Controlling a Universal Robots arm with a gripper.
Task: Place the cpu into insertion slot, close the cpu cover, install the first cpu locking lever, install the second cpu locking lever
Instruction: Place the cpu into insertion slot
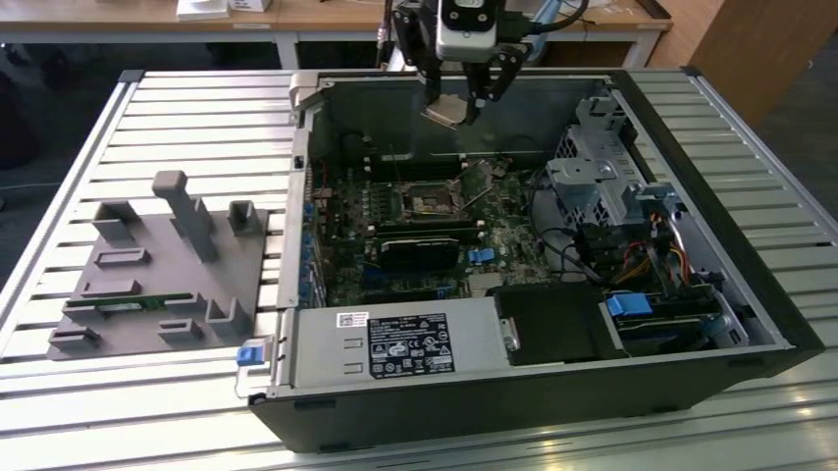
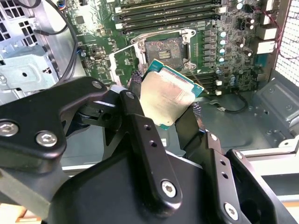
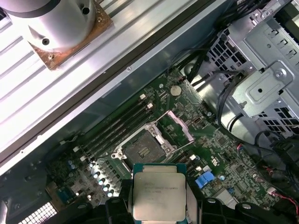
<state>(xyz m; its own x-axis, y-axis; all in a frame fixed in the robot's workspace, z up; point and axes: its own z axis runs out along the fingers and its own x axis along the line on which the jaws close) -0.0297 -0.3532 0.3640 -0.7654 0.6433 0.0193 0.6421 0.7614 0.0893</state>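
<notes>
The tool [image 1: 461, 98] is clamped on the cpu [image 2: 167, 95], gripping two opposite edges, and holds it tilted in the air above the open computer case [image 1: 392, 417]. Below it, on the green board [image 3: 205, 140], the insertion slot [image 3: 142, 150] lies empty, and the cpu cover [image 3: 180, 126] stands swung up beside it. I judge the first step under way. The chip is not yet seated, the cover is not closed, and neither locking lever is installed.

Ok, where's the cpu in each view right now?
Exterior view: cpu tilted in the pincer, above the case's far end.
Second wrist view: cpu in front of the insertion slot's edge.
First wrist view: cpu just short of the insertion slot.
Shared landmark: the open insertion slot.
</notes>
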